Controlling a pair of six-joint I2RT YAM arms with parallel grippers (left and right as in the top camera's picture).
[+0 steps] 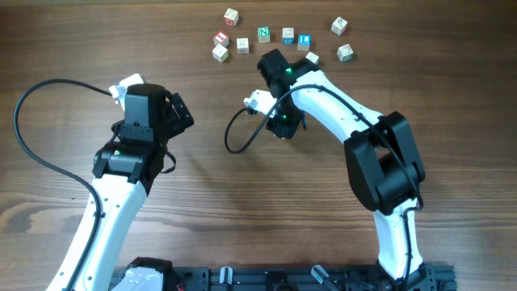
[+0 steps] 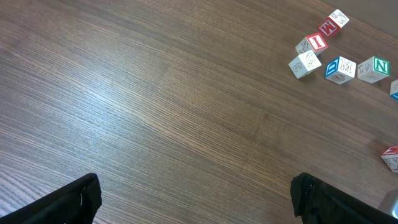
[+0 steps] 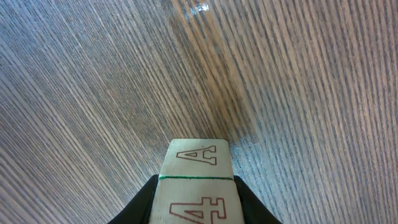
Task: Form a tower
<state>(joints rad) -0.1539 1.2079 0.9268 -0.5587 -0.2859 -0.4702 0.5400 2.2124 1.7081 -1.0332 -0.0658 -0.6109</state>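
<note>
Right gripper clenched on a pale letter cube, dark fingers flush against both sides; red-outlined A and 4 on 2 visible faces. Over bare wooden table; resting or lifted, cannot tell. Left gripper spread wide, holding nothing. Loose letter cubes scattered singly farther back.

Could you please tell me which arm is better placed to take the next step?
Right. The right fingers clasp the A cube on both sides; the left fingers stand open above bare table, with the loose cubes off to one side.
</note>
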